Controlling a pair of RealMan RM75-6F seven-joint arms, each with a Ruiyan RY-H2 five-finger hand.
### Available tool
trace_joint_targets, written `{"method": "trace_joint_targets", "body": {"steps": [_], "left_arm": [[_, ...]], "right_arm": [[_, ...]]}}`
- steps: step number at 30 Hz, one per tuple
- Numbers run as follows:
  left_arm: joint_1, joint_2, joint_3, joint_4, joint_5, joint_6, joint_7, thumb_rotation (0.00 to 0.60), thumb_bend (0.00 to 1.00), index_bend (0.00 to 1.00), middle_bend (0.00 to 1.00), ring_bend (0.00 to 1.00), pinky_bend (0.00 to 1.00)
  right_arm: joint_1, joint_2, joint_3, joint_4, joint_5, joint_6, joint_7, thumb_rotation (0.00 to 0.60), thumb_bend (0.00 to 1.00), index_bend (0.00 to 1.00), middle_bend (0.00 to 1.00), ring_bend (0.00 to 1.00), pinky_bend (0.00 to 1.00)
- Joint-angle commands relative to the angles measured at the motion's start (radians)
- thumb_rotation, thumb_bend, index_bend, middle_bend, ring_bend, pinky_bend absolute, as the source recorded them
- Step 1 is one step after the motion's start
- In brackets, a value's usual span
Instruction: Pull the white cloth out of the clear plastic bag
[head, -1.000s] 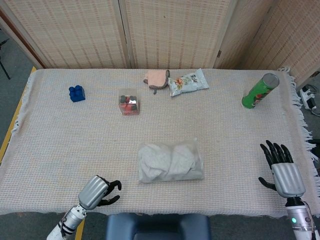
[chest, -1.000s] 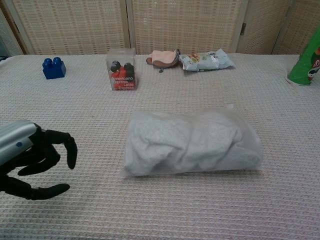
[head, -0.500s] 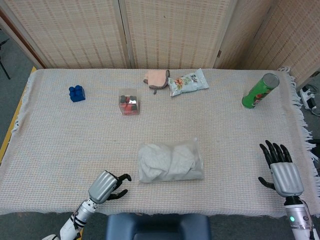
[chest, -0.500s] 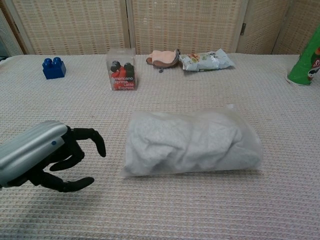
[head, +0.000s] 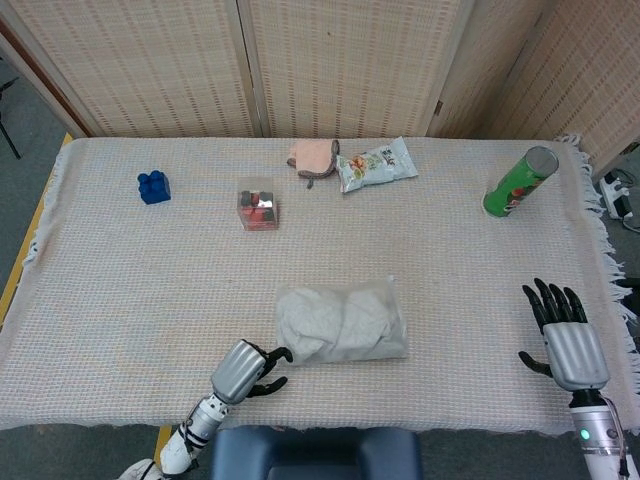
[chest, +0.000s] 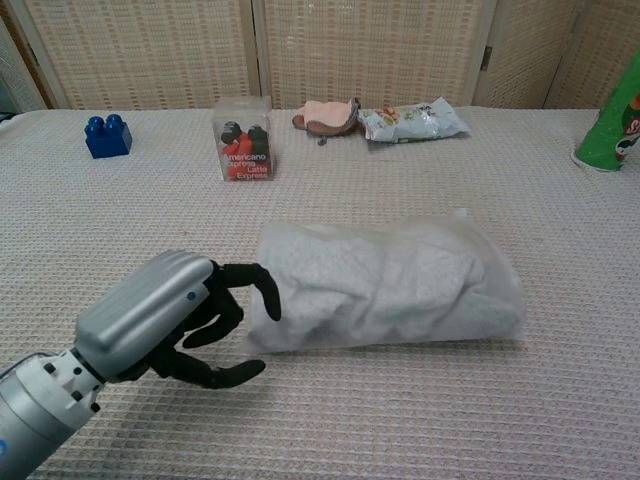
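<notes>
The clear plastic bag (head: 341, 322) (chest: 385, 283) lies flat near the table's front middle, with the white cloth (head: 330, 320) (chest: 350, 275) bunched up inside it. My left hand (head: 248, 369) (chest: 170, 318) hovers at the bag's left end, fingers curled and apart, fingertips just reaching the bag's edge, holding nothing. My right hand (head: 561, 335) hovers near the table's front right edge, fingers spread and empty, well away from the bag. It does not show in the chest view.
At the back stand a blue block (head: 153, 186), a small clear box of red and black items (head: 258, 205), a pink cloth (head: 314, 156) and a snack packet (head: 375, 163). A green tube can (head: 518, 182) stands at the back right.
My left hand has moved rightward along the front edge until its fingertips reach the bag's left end. The right hand and the bag have stayed put.
</notes>
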Motion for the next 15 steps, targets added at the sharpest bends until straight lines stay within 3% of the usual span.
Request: {"method": "trace_joint_targets", "body": {"steps": [1,15], "left_arm": [[-0.019,-0.047,0.002,0.05,-0.003,-0.001,-0.007,0.6,0.26,0.5,1.0,1.0,1.0],[-0.056,-0.146,-0.016,0.266,-0.05,0.017,-0.051,0.6,0.26,0.49,1.0,1.0,1.0]], "right_arm": [[-0.001,0.005,0.001,-0.002,0.001,0.003,0.007,0.6,0.09,0.0,0.0,0.0,0.0],[0.0,0.028,0.0,-0.01,0.005,-0.005,0.038,0.6,0.09,0.0,0.0,0.0,0.0]]}}
